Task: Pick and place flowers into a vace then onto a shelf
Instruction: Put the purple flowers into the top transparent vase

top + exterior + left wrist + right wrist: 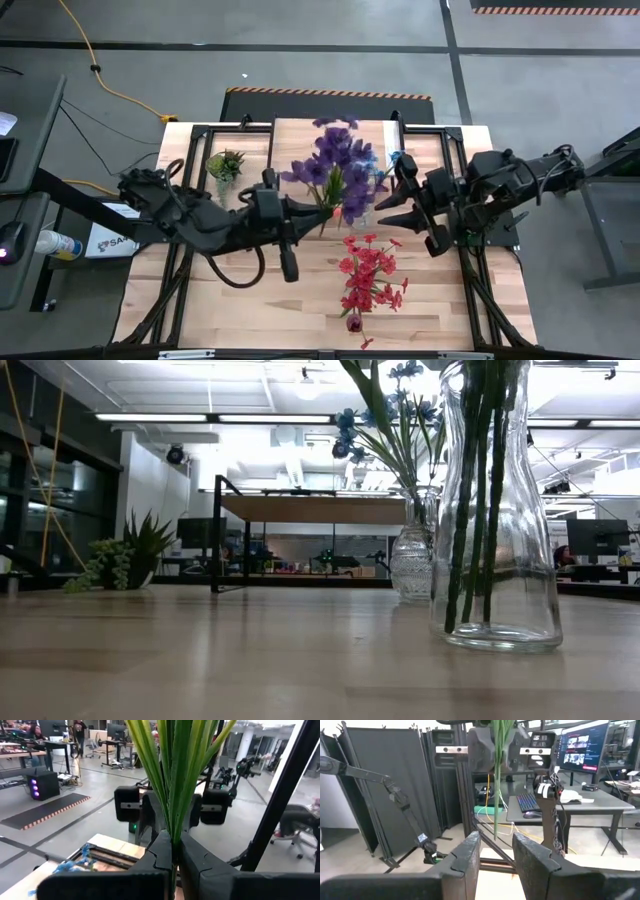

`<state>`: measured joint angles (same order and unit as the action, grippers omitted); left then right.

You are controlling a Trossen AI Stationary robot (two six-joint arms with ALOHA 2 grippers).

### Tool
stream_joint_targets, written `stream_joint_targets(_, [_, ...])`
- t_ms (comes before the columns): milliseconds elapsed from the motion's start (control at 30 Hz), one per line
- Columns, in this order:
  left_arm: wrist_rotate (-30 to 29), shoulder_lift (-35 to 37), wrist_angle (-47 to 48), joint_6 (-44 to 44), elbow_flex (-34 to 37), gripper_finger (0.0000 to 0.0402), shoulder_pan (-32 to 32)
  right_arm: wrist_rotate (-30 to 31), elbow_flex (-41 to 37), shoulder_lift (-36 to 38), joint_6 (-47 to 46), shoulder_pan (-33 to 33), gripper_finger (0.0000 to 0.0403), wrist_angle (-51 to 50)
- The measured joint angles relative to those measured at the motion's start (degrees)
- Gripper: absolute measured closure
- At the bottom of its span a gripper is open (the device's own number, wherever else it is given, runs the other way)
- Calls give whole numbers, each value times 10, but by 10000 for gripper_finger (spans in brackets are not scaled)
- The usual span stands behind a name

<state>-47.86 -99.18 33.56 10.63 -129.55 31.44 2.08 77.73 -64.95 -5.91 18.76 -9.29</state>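
My left gripper (322, 215) is shut on a bunch of purple flowers (338, 165) above the table's middle. Their green stems (172, 780) rise past its fingers in the left wrist view. My right gripper (388, 212) is open, just right of the bunch and facing it, touching nothing. In its wrist view (496, 855) the stems (496, 795) hang in front of it. Red flowers (365, 275) stand in a clear glass vase (495, 560) near the table's near edge. Blue flowers (385, 420) stand in a second vase (412, 565). The shelf (295, 135) stands at the far edge. My left gripper pinches the purple bunch's green stems (173, 837) between its two fingers. The fingers come level from the table's left and lie across the stems. The bunch is upright and lifted clear, its lower stem ends (496, 832) hanging free below the fingers.
A small green spiky plant (225, 165) stands at the far left of the table. The shelf's black legs (215, 535) frame the far side. Bare wood lies at the near left (220, 300). Desks and screens fill the room beyond.
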Motion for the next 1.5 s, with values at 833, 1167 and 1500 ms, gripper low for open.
stream_joint_targets(833, [188,-53,-63,1,0,357,-103,-26,0,-8,-2,-23,196,-8])
stream_joint_targets(1167, [204,-61,-73,2,-1,357,-116,-41,0,-8,-1,-27,171,-8])
stream_joint_targets(1500, [219,-85,-100,2,-1,357,-122,-45,0,-8,-8,-43,170,-8])
